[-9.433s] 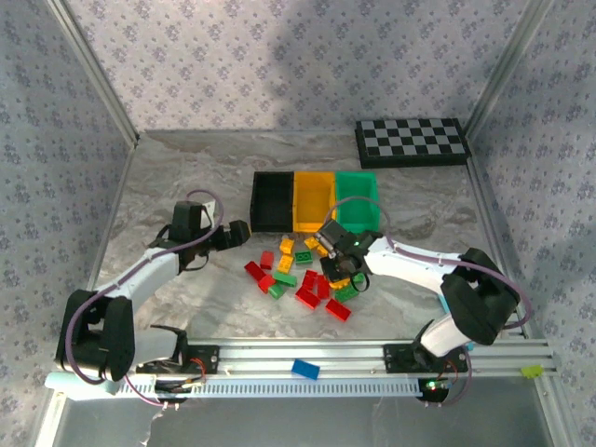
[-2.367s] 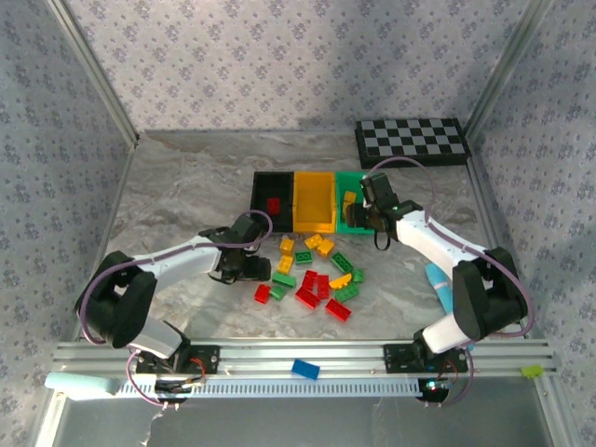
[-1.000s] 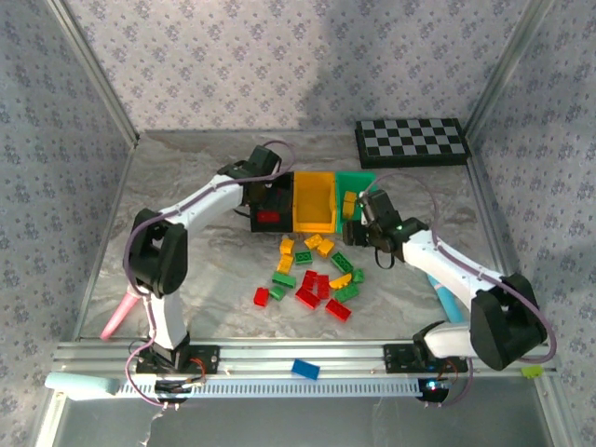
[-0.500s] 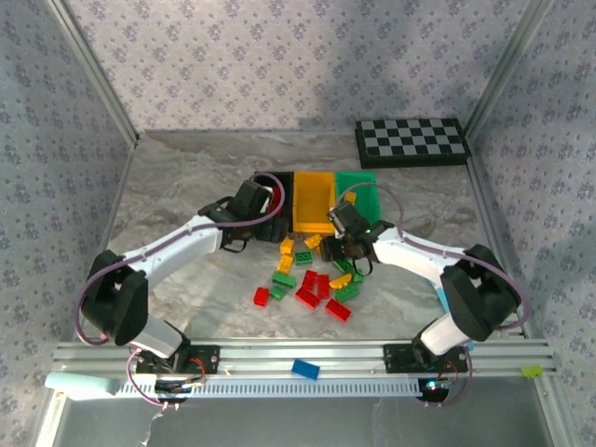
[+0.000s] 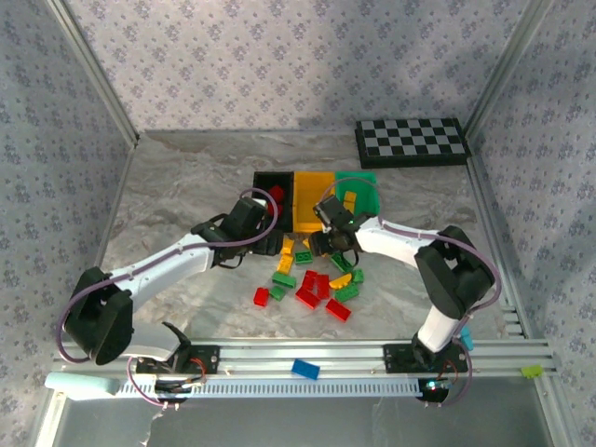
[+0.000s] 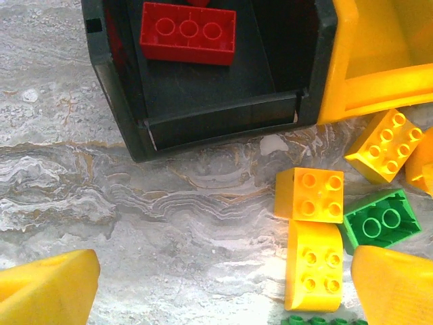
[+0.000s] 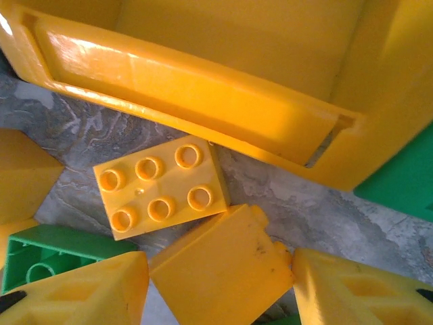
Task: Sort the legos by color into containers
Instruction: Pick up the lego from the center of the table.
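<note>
Yellow lego (image 7: 220, 274) between right gripper (image 7: 218, 261) fingers

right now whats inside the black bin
One red brick lies hollow underside up in the black bin. A red sliver beyond it may be another; the wrist view cuts it off.

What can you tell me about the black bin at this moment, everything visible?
The black bin is a small open-top rectangular container of dark, slightly glossy plastic, with a recessed panel in its near wall. It stands upright on the marbled table at the left end of the row, its right wall against the yellow bin. Inside, a red brick lies flat on the floor, hollow underside up. In the left wrist view the loose bricks outside lie apart from it.
</note>
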Tool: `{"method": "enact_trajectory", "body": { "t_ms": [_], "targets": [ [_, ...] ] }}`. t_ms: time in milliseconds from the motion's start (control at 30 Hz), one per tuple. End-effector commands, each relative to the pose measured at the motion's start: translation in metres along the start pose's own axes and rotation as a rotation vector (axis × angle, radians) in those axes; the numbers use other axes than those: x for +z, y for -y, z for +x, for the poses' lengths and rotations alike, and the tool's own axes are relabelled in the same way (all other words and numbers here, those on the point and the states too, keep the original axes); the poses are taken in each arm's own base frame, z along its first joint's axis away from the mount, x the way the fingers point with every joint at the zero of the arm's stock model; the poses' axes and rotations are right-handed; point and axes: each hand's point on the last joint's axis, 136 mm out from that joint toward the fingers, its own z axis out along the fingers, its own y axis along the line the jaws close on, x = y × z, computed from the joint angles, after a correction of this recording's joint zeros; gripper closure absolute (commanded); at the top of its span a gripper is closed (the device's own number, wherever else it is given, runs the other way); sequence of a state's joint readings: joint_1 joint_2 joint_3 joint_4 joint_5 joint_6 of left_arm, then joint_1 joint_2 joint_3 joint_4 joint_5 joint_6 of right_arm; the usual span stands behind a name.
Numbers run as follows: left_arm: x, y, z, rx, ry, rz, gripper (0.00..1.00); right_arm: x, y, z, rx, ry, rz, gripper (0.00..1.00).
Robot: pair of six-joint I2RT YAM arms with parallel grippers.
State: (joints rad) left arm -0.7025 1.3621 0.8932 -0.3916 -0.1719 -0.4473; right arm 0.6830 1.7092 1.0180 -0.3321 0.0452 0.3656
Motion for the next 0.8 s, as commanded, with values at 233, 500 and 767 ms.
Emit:
{"method": "enact_trajectory", "body": {
  "t_ms": [233,500,767],
  "targets": [
    [0.000,0.005,-0.008,-0.015,0.023,0.011,0.04,0.006,0.003,0.004,-0.026,-0.029,0.030,0.49],
    [-0.001,0.005,-0.008,-0.015,0.020,0.011,0.04,-0.008,-0.001,-0.001,-0.041,0.004,0.023,0.59],
    [-0.002,0.016,-0.005,0.002,0.023,0.063,0.04,-0.068,0.020,-0.042,0.022,0.180,0.023,0.59]
  ]
}}
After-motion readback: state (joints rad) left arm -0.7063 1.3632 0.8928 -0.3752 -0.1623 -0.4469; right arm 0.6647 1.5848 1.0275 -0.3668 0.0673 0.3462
